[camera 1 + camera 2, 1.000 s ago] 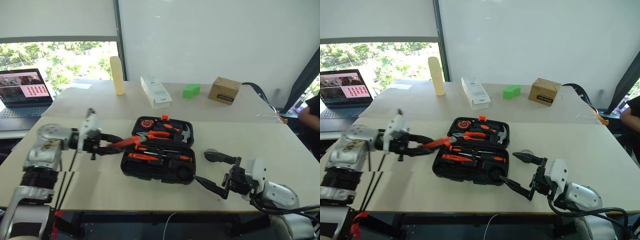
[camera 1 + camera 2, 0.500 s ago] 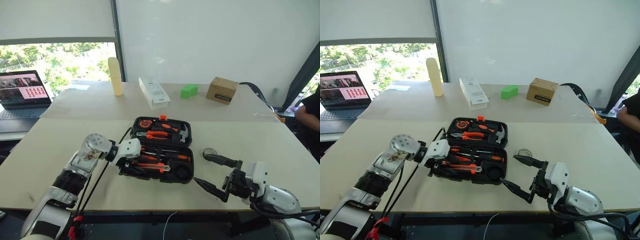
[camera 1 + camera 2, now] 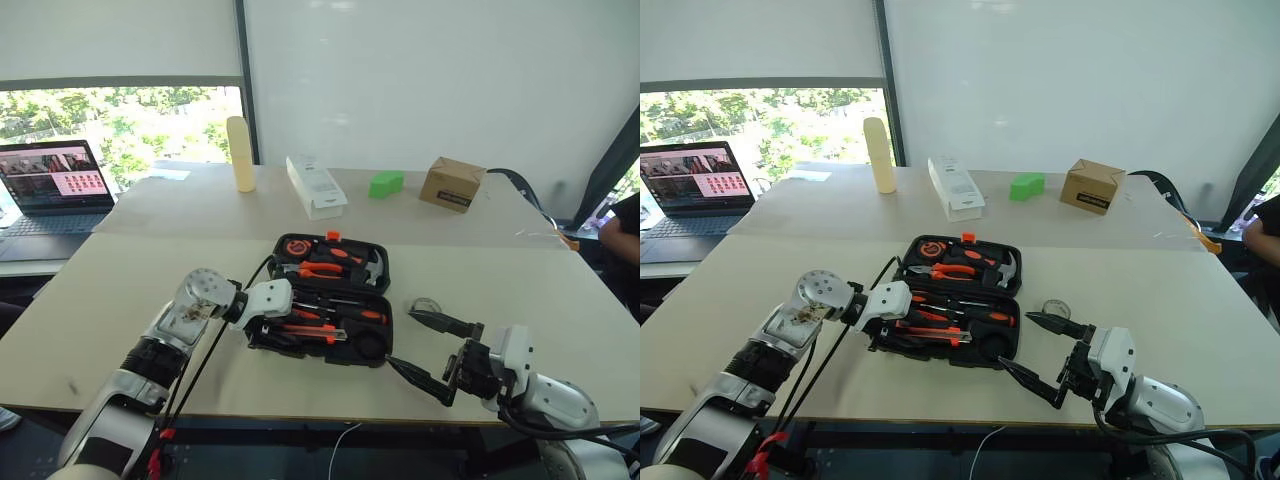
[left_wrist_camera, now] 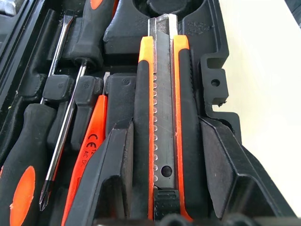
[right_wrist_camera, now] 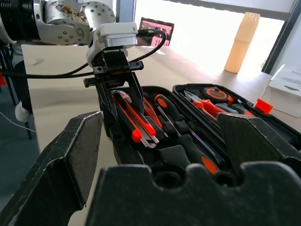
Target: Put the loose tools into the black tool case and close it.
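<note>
The black tool case (image 3: 388,335) lies open mid-table, its lid flat behind. My left gripper (image 3: 272,325) reaches into the front-left of the case, open around the orange-black utility knife (image 4: 162,117), which lies lengthwise between its fingers (image 4: 115,160) along the front row. Beside the knife are two screwdrivers (image 4: 61,141) and a small all-orange tool (image 4: 87,160). A black tape roll (image 3: 370,345) sits in the front-right corner. My right gripper (image 3: 403,340) hangs wide open and empty just right of the case.
Pliers (image 3: 325,268), a hammer (image 3: 370,268) and a round tape measure (image 3: 293,248) fill the lid. On the far table stand a laptop (image 3: 50,185), a cream bottle (image 3: 240,153), a white box (image 3: 315,185), a green block (image 3: 384,183) and a cardboard box (image 3: 452,184). A person (image 3: 625,225) is at the right edge.
My left gripper has carried the utility knife from the air left of the case down and right into the case's front row. The right arm has stayed still.
</note>
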`<state>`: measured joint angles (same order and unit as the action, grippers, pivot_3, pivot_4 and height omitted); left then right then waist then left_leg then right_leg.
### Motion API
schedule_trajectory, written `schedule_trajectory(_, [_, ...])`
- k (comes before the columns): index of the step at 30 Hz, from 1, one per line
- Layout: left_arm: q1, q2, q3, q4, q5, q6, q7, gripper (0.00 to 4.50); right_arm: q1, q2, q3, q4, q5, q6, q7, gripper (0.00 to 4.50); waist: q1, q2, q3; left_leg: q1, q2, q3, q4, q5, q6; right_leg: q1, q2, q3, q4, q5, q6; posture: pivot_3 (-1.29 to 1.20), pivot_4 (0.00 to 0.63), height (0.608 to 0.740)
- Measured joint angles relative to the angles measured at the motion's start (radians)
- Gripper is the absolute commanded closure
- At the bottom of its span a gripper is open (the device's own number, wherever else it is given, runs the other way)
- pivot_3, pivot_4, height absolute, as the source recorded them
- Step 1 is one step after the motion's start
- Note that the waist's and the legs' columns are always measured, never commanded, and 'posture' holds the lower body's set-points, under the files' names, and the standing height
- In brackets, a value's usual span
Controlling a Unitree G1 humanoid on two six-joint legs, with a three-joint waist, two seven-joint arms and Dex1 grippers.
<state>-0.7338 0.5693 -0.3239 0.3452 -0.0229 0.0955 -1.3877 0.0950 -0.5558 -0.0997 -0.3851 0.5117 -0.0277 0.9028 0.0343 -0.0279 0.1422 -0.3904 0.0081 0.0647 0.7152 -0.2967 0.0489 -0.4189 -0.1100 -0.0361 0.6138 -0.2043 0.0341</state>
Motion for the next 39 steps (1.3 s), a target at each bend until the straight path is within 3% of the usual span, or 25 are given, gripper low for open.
schedule_trajectory(3, [0.001,-0.017,0.012,-0.001,-0.008,-0.003,0.02,0.59,0.0,0.001,0.002,0.0,0.0,0.0,-0.001,0.0,0.001,0.0,0.0,-0.001,0.0,0.0,0.0,0.0,0.0,-0.001,0.0,0.0,0.0,0.0,0.0,0.0,0.15,0.74])
schedule_trajectory(11, [-0.003,-0.018,0.074,-0.061,-0.138,-0.017,-0.033,0.59,0.0,0.001,0.003,0.0,0.0,0.0,-0.001,0.0,-0.014,0.0,0.0,-0.003,-0.001,0.0,-0.001,0.0,0.001,-0.002,0.001,0.0,-0.001,0.0,0.0,0.0,0.15,0.74])
schedule_trajectory(15, [-0.018,0.016,0.112,-0.058,-0.177,-0.01,-0.068,1.55,-0.006,0.003,0.003,0.003,-0.001,0.0,-0.001,0.0,-0.022,0.0,0.0,-0.002,-0.001,-0.001,-0.001,0.0,0.0,-0.002,0.001,0.0,-0.001,0.0,0.0,0.0,0.15,0.74])
schedule_trajectory(19, [-0.02,0.065,0.123,-0.015,-0.171,-0.076,-0.1,3.15,-0.01,0.014,0.007,0.003,-0.008,0.0,-0.001,0.0,-0.023,0.0,0.0,-0.001,-0.001,0.0,-0.001,0.0,0.0,-0.002,0.001,0.0,-0.001,-0.001,0.0,0.0,0.15,0.74])
schedule_trajectory(23, [0.026,0.069,0.125,0.018,-0.167,-0.13,-0.107,4.44,-0.01,0.018,0.009,0.003,-0.018,0.0,-0.001,0.0,-0.022,0.0,0.0,-0.002,-0.001,0.0,-0.001,0.0,0.0,-0.002,0.001,0.0,-0.001,-0.001,0.0,0.0,0.15,0.74])
schedule_trajectory(39, [0.081,0.027,0.091,0.034,-0.066,-0.174,0.017,4.44,-0.011,0.024,0.01,0.003,-0.019,0.0,-0.002,0.0,-0.019,0.0,0.0,0.0,-0.001,0.0,0.0,0.0,0.0,-0.001,0.0,0.0,0.0,0.0,0.0,0.0,0.15,0.74])
